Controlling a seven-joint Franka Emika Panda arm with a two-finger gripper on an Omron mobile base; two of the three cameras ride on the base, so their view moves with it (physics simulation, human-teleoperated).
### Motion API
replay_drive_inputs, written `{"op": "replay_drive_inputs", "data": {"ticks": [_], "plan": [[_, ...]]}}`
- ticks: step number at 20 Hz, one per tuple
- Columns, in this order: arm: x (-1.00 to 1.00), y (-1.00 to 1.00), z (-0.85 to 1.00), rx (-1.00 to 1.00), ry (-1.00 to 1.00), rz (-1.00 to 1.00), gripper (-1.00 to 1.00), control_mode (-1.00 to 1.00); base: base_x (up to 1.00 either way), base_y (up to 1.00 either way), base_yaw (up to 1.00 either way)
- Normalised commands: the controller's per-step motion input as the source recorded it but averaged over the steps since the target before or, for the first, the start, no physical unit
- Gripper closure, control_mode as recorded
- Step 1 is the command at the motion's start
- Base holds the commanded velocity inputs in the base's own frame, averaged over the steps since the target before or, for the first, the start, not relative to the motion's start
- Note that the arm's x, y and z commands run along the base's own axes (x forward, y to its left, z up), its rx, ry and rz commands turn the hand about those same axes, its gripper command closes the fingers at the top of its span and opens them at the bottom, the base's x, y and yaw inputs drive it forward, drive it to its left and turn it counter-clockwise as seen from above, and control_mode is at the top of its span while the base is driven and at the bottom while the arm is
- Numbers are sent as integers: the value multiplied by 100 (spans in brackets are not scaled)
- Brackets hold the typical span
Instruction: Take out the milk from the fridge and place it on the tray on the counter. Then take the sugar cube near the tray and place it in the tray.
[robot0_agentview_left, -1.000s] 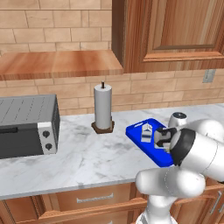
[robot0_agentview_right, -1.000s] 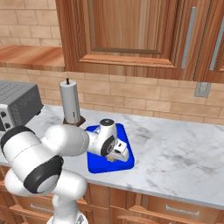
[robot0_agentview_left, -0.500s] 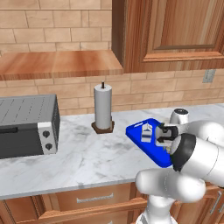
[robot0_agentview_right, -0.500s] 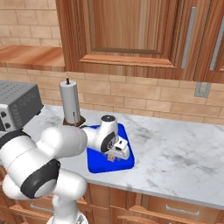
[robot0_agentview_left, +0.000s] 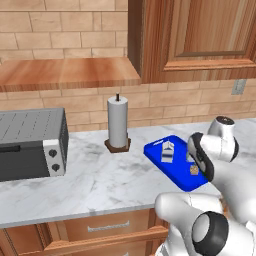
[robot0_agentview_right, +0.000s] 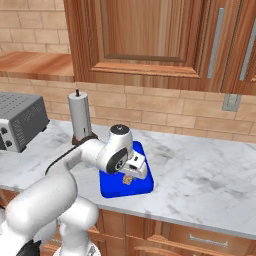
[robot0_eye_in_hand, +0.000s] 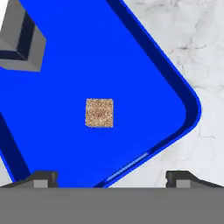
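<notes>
- Here the gripper (robot0_eye_in_hand: 111, 177) hangs over the tray (robot0_agentview_left: 157, 150), its 2 tips spread wide apart with nothing between them.
- The sugar cube (robot0_eye_in_hand: 99, 113) lies loose on the blue floor of the tray, near its front corner.
- The milk (robot0_agentview_left: 167, 151) stands upright farther back on the tray.
- The tray rests on the bench (robot0_agentview_left: 95, 180), right of the paper-towel roll (robot0_agentview_left: 118, 122).
- The toaster oven (robot0_agentview_left: 31, 144) sits far left.

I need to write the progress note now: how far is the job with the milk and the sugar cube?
Both placements look done: the milk carton stands on the blue tray on the marble counter, and the sugar cube lies inside the tray. The end effector is open above the cube, holding nothing. Nothing visible is left except drawing the arm away.
</notes>
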Motion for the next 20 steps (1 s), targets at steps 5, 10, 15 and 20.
{"op": "replay_drive_inputs", "data": {"ticks": [5,10,15,20], "plan": [[-73,17,92,-1,-19,2,-100,-100,0,0,0],[-65,24,99,-1,-14,2,-100,-100,0,0,0],[-55,29,100,0,0,3,-100,-100,0,0,0],[-61,33,100,0,0,3,-100,-100,0,0,0]]}}
